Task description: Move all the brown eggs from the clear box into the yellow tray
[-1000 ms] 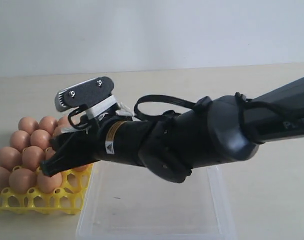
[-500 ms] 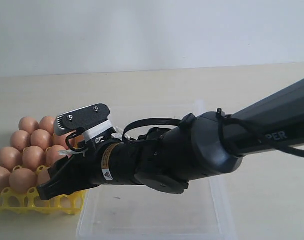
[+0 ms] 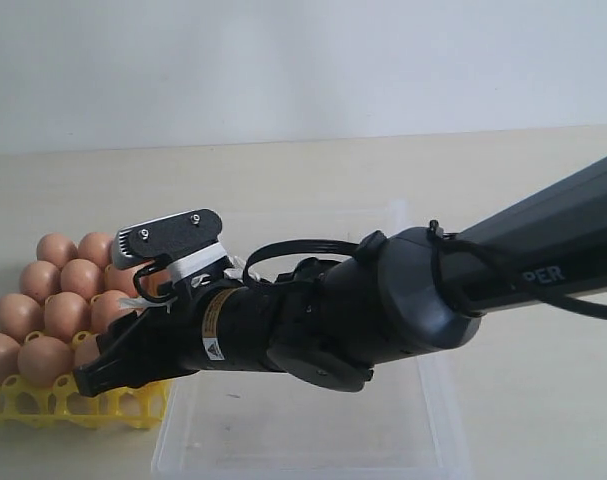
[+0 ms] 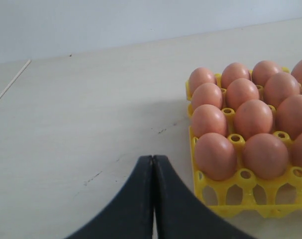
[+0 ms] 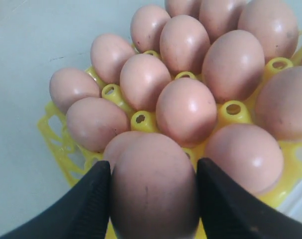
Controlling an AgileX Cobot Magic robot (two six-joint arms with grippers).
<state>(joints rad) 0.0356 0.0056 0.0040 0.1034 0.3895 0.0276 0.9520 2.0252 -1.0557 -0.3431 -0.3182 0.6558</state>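
1. The right tool is clamped on one brown egg — a black finger presses each side of it
2. That egg is at the edge of the yellow tray, right by the other brown eggs sitting in its cups
3. The clear box lies on the bench, just beside the tray and under the arm
4. The left tool has its fingers pressed together — it is over the bench, near the tray

Bright, even light with soft shadows; nearest egg blurred.
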